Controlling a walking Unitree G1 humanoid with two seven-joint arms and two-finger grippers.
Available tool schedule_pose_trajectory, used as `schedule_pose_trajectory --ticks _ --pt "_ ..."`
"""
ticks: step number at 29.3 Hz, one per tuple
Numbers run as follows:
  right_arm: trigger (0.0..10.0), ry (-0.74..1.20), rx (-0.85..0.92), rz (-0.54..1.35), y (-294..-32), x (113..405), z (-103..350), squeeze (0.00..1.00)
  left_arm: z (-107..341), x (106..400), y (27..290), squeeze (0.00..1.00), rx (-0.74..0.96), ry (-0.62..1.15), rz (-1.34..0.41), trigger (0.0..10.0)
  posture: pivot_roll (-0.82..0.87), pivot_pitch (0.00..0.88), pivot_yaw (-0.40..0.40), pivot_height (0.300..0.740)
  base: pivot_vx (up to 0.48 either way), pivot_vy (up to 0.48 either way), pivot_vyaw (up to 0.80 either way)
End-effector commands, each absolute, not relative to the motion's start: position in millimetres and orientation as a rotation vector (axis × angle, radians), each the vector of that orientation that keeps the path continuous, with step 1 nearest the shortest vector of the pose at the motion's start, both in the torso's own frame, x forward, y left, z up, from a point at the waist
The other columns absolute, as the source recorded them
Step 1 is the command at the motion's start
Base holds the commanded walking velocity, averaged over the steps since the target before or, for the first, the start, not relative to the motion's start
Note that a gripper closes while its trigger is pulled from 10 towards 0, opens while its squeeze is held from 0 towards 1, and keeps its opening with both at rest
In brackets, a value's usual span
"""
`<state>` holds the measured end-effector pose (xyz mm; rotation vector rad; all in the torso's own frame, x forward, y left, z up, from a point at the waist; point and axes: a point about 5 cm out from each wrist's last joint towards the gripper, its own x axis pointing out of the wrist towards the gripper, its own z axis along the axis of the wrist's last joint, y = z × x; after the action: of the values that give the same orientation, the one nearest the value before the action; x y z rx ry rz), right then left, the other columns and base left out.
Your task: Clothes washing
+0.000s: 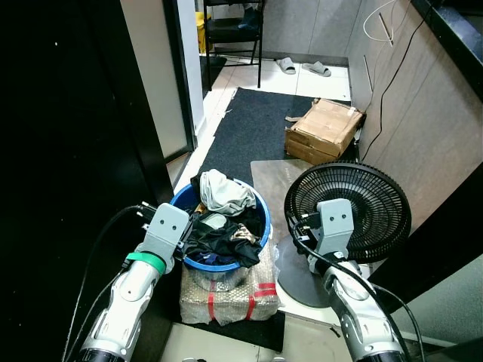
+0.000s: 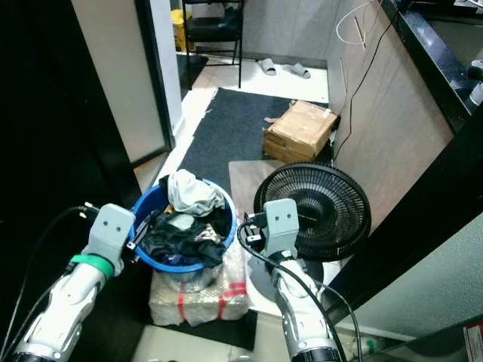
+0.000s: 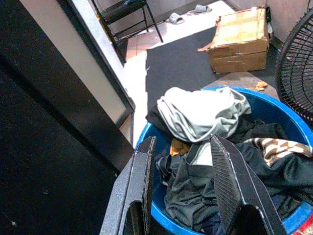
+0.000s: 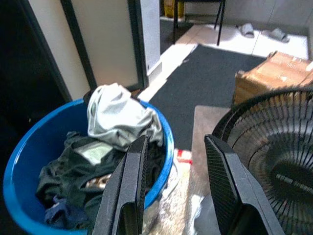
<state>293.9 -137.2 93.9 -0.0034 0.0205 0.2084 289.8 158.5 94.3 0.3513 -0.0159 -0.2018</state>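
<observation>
Lived-in home, prob. a utility/entry corner. Signs: blue laundry tub (image 1: 255,213) heaped w/ worn clothes (image 1: 220,226), sat on a wrapped bundle (image 1: 230,292) on the floor. Black floor fan (image 1: 355,207) just beside it. Dark mat (image 1: 256,128) over pale tiles, taped cardboard box (image 1: 324,130) at the mat's edge by a panelled wall. Further back: pair of slippers (image 1: 304,67) on the tiles, black folding chair (image 1: 234,30). Loose cable (image 1: 383,98) runs down the wall.
</observation>
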Motion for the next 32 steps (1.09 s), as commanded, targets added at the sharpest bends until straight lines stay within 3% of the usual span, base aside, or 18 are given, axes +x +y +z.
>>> schedule_pose_trajectory --ticks 1,17,22,32 --pt "10.0 0.021 -0.012 0.204 -136.3 291.3 93.1 0.0 93.5 288.7 158.8 0.0 0.37 -0.006 -0.197 10.0 -0.03 0.0 0.032 0.74 0.0 0.0 0.0" --pt "10.0 -0.046 -0.044 0.194 -126.6 294.9 107.9 0.0 95.0 294.9 163.3 0.0 0.319 0.041 -0.171 10.0 -0.04 0.0 0.05 0.74 0.0 0.0 0.0" --pt "10.0 0.003 0.039 0.136 -137.0 298.0 102.8 0.0 95.8 294.6 160.1 0.0 0.326 0.07 -0.178 10.0 -0.05 0.002 0.051 0.74 0.0 0.0 0.0" --pt "10.0 0.0 0.008 0.154 -136.4 297.9 106.9 0.0 97.5 294.4 156.6 0.0 0.315 0.055 -0.188 10.0 -0.12 0.048 0.029 0.74 0.0 0.0 0.0"
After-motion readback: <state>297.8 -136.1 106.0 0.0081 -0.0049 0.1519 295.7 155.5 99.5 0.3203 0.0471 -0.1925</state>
